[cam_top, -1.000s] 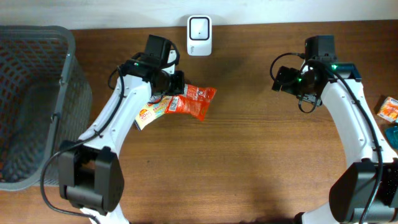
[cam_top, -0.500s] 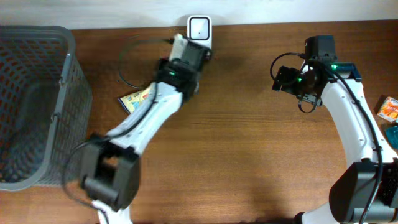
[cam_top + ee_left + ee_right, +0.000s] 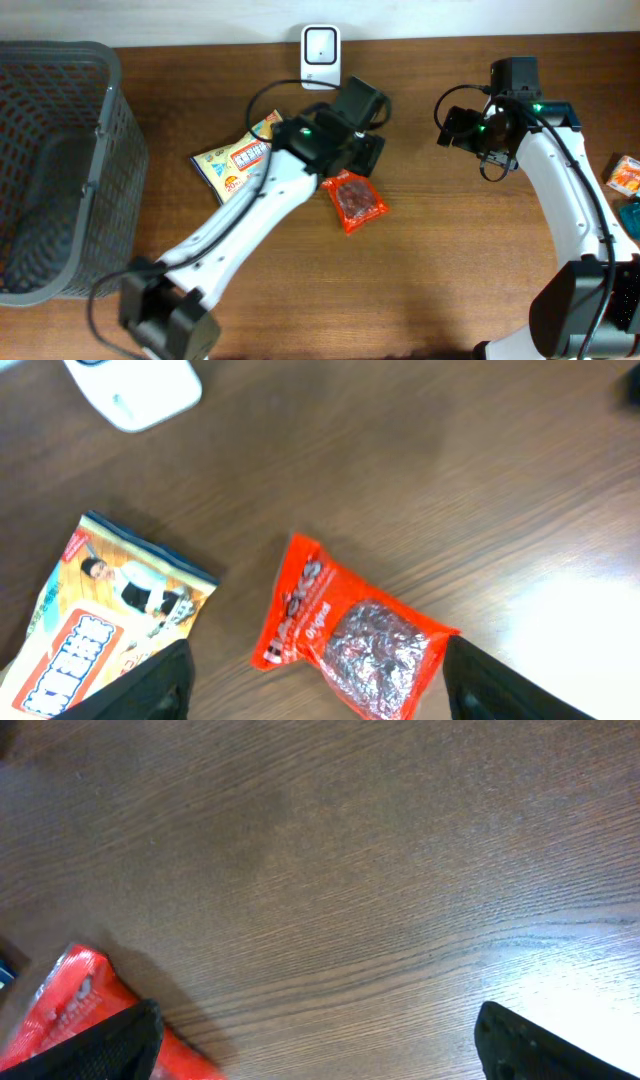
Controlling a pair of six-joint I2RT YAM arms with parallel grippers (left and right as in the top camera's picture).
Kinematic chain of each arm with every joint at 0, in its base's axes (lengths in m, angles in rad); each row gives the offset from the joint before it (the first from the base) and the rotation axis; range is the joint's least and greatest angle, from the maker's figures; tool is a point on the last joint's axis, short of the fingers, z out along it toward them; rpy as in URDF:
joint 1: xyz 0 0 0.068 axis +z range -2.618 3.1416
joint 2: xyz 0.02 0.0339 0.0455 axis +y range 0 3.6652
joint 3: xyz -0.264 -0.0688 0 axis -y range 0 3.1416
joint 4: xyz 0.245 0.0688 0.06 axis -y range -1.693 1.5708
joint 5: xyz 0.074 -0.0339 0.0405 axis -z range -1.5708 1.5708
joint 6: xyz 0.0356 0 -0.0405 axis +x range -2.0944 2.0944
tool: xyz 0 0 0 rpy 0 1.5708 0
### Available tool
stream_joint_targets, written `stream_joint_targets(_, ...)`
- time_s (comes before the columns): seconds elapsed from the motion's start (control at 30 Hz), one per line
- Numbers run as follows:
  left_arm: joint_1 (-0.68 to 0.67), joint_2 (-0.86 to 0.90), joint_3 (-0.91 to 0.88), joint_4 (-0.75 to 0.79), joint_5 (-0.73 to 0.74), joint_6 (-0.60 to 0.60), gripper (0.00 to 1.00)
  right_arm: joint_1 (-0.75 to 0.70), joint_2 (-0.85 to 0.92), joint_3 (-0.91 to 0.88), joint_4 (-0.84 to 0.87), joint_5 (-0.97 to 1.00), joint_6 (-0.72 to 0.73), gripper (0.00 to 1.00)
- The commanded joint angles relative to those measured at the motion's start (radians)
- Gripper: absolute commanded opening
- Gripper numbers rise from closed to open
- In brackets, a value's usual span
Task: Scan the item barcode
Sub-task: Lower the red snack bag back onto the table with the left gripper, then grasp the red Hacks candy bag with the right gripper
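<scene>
The item, a red foil-windowed packet [image 3: 355, 200], lies flat on the wooden table just in front of my left gripper [image 3: 366, 152]. In the left wrist view the red packet [image 3: 350, 640] sits between and below the two dark fingertips [image 3: 150, 690], and the left gripper [image 3: 320, 695] is open and apart from it. The white barcode scanner [image 3: 321, 45] stands at the table's back edge and shows as the scanner [image 3: 135, 390] at the top left. My right gripper [image 3: 460, 125] hovers open over bare wood; the right gripper [image 3: 320, 1050] holds nothing, with a red packet's corner [image 3: 70, 1010] at its lower left.
A yellow snack packet [image 3: 236, 160] lies left of the red one. A grey mesh basket [image 3: 110, 110] fills the table's left side. At the far right edge lie an orange packet [image 3: 625, 175] and a teal object [image 3: 632, 215].
My left arm swung from the scanner to the right, its jaws opened, and the red packet now lies on the table. The right arm has not moved.
</scene>
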Motion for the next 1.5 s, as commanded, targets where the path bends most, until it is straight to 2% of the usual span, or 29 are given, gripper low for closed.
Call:
stream_joint_targets(0.0, 0.09, -0.14, 0.024, -0.002, 0.272, -0.015, 0.8, -0.007, -0.011, -0.001, 0.0, -0.002, 0.009, 0.98)
stream_joint_targets(0.03, 0.116, -0.164, 0.024, -0.006, 0.262, -0.017, 0.79, -0.007, -0.011, -0.001, 0.0, -0.002, 0.009, 0.98)
stream_joint_targets(0.13, 0.221, -0.21, 0.024, -0.073, 0.095, -0.041, 0.78, -0.007, -0.011, -0.002, 0.0, -0.002, 0.009, 0.98)
stream_joint_targets(0.2, 0.319, -0.209, 0.023, -0.143, 0.017, -0.166, 0.79, -0.007, -0.011, -0.001, 0.0, -0.01, 0.009, 0.98)
stream_joint_targets(0.23, 0.351, -0.209, 0.023, -0.165, 0.017, -0.167, 0.88, -0.007, -0.011, -0.001, 0.032, -0.051, 0.01, 0.98)
stream_joint_targets(0.27, 0.366, -0.209, 0.023, -0.185, 0.016, -0.167, 0.99, -0.007, -0.011, -0.001, 0.037, -0.137, 0.009, 0.98)
stream_joint_targets(0.3, 0.375, -0.209, 0.023, -0.204, -0.003, -0.167, 0.99, -0.002, -0.011, -0.002, 0.076, -0.317, -0.027, 0.98)
stream_joint_targets(0.33, 0.384, -0.206, 0.021, -0.21, -0.028, -0.171, 0.99, 0.038, -0.005, -0.002, 0.08, -0.491, -0.214, 0.98)
stream_joint_targets(0.37, 0.406, -0.199, 0.02, -0.217, -0.027, -0.23, 0.99, 0.116, 0.01, -0.011, 0.058, -0.466, -0.315, 0.98)
stream_joint_targets(0.47, 0.432, -0.169, 0.02, -0.238, -0.027, -0.246, 0.99, 0.3, 0.074, -0.072, 0.079, -0.214, -0.322, 0.98)
stream_joint_targets(0.5, 0.432, -0.154, 0.02, -0.25, -0.027, -0.246, 0.99, 0.381, 0.13, -0.09, 0.099, -0.195, -0.361, 0.95)
stream_joint_targets(0.53, 0.432, -0.143, 0.02, -0.26, -0.028, -0.246, 0.99, 0.451, 0.19, -0.09, 0.11, -0.186, -0.447, 0.82)
stream_joint_targets(0.67, 0.432, -0.138, 0.02, -0.267, -0.028, -0.246, 0.99, 0.524, 0.304, -0.09, 0.124, -0.095, -0.441, 0.8)
stream_joint_targets(0.7, 0.432, -0.138, 0.02, -0.267, -0.028, -0.246, 0.99, 0.524, 0.319, -0.09, 0.129, -0.072, -0.44, 0.75)
stream_joint_targets(0.73, 0.432, -0.138, 0.02, -0.267, -0.028, -0.246, 0.99, 0.524, 0.328, -0.09, 0.143, -0.02, -0.409, 0.67)
stream_joint_targets(0.77, 0.432, -0.138, 0.02, -0.267, -0.028, -0.246, 0.99, 0.524, 0.329, -0.09, 0.154, 0.007, -0.387, 0.52)
stream_joint_targets(0.83, 0.432, -0.138, 0.02, -0.267, -0.028, -0.246, 0.99, 0.524, 0.329, -0.09, 0.183, 0.011, -0.368, 0.37)
stream_joint_targets(0.93, 0.432, -0.138, 0.02, -0.267, -0.028, -0.246, 0.99, 0.524, 0.327, -0.057, 0.189, 0.01, -0.353, 0.26)
stream_joint_targets(1.03, 0.432, -0.138, 0.02, -0.267, -0.028, -0.246, 0.99, 0.524, 0.323, 0.047, 0.197, 0.076, -0.251, 0.06)
stream_joint_targets(1.13, 0.432, -0.138, 0.02, -0.267, -0.028, -0.246, 0.99, 0.524, 0.323, 0.099, 0.267, 0.117, -0.237, 0.04)
stream_joint_targets(1.27, 0.432, -0.138, 0.02, -0.267, -0.028, -0.246, 0.99, 0.524, 0.323, 0.206, 0.379, 0.275, -0.238, 0.04)
stream_joint_targets(1.33, 0.432, -0.138, 0.02, -0.267, -0.028, -0.246, 0.99, 0.524, 0.324, 0.222, 0.63, 0.412, -0.296, 0.04)
stream_joint_targets(1.43, 0.432, -0.138, 0.02, -0.267, -0.028, -0.246, 0.99, 0.524, 0.349, 0.222, 0.856, 0.414, -0.437, 0.04)
stream_joint_targets(1.47, 0.432, -0.138, 0.02, -0.267, -0.027, -0.246, 0.99, 0.524, 0.389, 0.222, 0.99, 0.414, -0.529, 0.04)
